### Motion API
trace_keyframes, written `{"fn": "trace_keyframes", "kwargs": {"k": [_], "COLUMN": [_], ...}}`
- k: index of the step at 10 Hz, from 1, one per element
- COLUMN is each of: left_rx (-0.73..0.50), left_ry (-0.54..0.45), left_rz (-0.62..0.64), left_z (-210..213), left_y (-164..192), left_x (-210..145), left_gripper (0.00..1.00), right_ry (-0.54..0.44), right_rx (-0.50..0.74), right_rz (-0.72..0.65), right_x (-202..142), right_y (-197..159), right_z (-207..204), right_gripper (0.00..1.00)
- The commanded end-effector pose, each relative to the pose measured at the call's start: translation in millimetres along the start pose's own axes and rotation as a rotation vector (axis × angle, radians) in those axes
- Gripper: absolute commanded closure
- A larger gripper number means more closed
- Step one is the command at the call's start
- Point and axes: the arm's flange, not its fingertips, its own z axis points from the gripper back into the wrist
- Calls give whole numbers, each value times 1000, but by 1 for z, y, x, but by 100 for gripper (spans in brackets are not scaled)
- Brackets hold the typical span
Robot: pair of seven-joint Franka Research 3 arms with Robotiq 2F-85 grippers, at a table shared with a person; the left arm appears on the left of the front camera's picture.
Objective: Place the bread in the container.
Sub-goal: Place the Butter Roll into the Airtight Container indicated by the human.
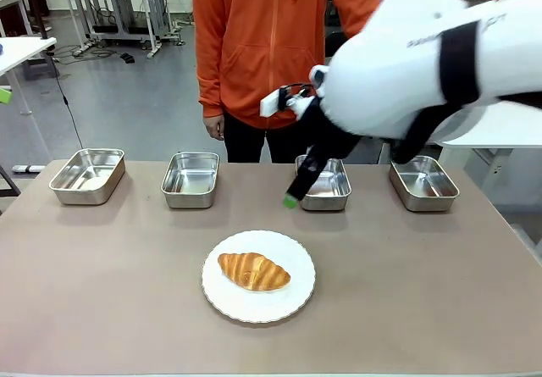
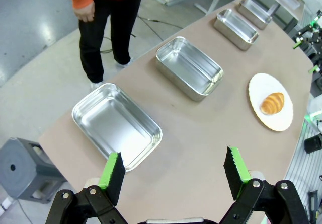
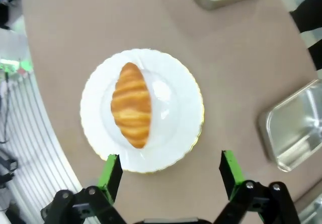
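Observation:
The bread, a golden-brown croissant (image 1: 254, 271), lies on a round white plate (image 1: 279, 306) at the near middle of the table. Several alike steel containers stand in a row along the far side; the third from the left (image 1: 324, 184) is right behind my right gripper (image 1: 292, 197). That gripper hangs open above the table between the plate and this pan. In the right wrist view the croissant (image 3: 132, 104) lies just beyond the open right gripper (image 3: 170, 171). My left gripper (image 2: 174, 168) is open and holds nothing, over the table's end near the leftmost container (image 2: 116, 126). The croissant (image 2: 272, 103) shows farther off.
A person in an orange hoodie (image 1: 279, 38) stands at the far edge behind the pans, one arm down, the other reaching out to the rightmost pan. The other pans (image 1: 88, 174), (image 1: 190, 179), (image 1: 423, 182) hold nothing. My bulky right arm (image 1: 423, 63) covers the upper right of the front view.

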Motion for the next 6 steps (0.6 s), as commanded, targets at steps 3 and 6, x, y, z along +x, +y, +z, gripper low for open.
{"fn": "trace_keyframes", "kwargs": {"k": [3, 6], "left_rx": [1, 1], "left_ry": [-3, -3], "left_rz": [-4, -4], "left_z": [2, 2], "left_y": [0, 0], "left_x": [1, 1], "left_gripper": [0, 0], "right_ry": [132, 194], "right_rx": [-21, -25], "right_rz": [-49, 4], "right_x": [57, 66], "right_y": [24, 42], "right_z": [-45, -79], "right_gripper": [0, 0]}}
